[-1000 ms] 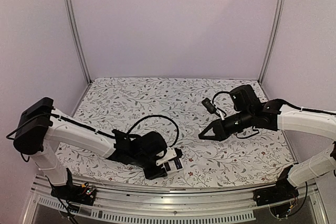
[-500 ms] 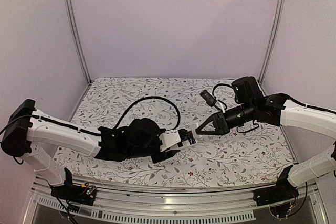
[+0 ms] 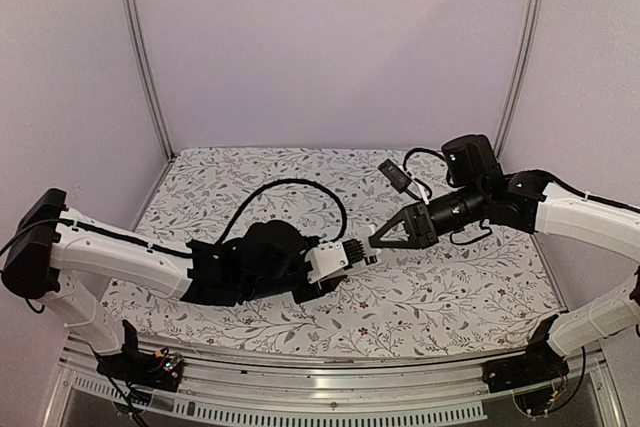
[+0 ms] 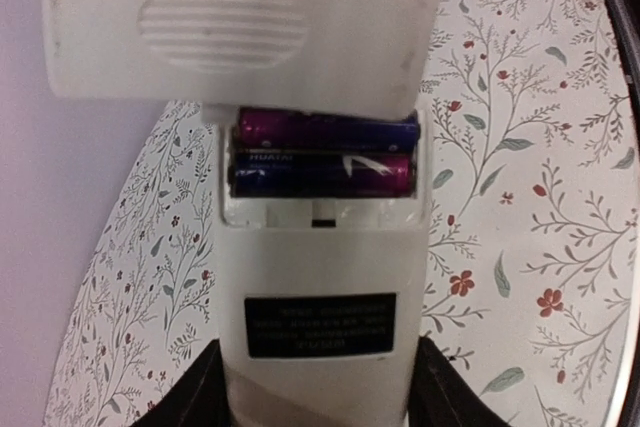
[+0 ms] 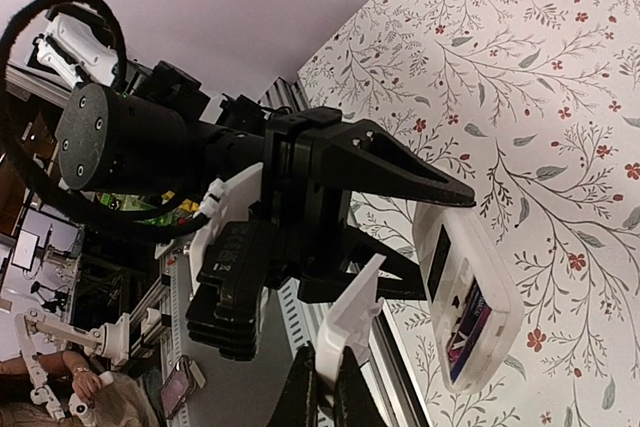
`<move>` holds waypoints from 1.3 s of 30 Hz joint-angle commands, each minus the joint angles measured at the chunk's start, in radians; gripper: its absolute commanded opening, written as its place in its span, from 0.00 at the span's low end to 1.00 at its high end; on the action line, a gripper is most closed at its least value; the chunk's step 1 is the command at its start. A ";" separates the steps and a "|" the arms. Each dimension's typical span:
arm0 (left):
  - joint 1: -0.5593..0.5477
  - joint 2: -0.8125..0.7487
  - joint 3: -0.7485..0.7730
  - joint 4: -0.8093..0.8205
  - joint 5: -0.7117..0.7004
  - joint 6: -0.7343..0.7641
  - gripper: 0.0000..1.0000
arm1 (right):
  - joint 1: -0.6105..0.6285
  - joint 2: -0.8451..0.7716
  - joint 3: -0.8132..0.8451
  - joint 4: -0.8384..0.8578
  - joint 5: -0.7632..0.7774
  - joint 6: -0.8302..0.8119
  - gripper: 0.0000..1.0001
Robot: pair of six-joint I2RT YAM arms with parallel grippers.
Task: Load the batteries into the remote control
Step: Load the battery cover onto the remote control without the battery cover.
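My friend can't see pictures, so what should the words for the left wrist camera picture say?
Two dark purple batteries lie side by side in the open compartment of a white remote control, gripped at the picture's bottom by the left claw. A white ribbed battery cover sits just above them, with a flowery tablecloth behind.

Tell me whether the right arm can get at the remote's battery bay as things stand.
Probably yes. The left claw holds the remote control up, its open bay with both batteries exposed. The right claw, shut on the white cover, is at the bay's edge; nothing lies between.
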 commanded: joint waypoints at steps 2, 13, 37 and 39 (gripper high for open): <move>-0.012 -0.029 0.033 0.041 -0.022 0.003 0.00 | 0.004 0.045 0.018 -0.034 0.005 -0.005 0.00; -0.013 -0.042 0.034 0.036 -0.015 -0.006 0.00 | 0.004 0.048 0.013 -0.043 0.052 -0.008 0.00; -0.036 -0.070 0.025 0.077 -0.009 -0.006 0.00 | 0.003 0.067 0.016 -0.071 0.112 -0.029 0.00; -0.040 -0.075 0.021 0.086 0.010 -0.012 0.00 | 0.003 0.067 0.020 -0.073 0.129 -0.031 0.01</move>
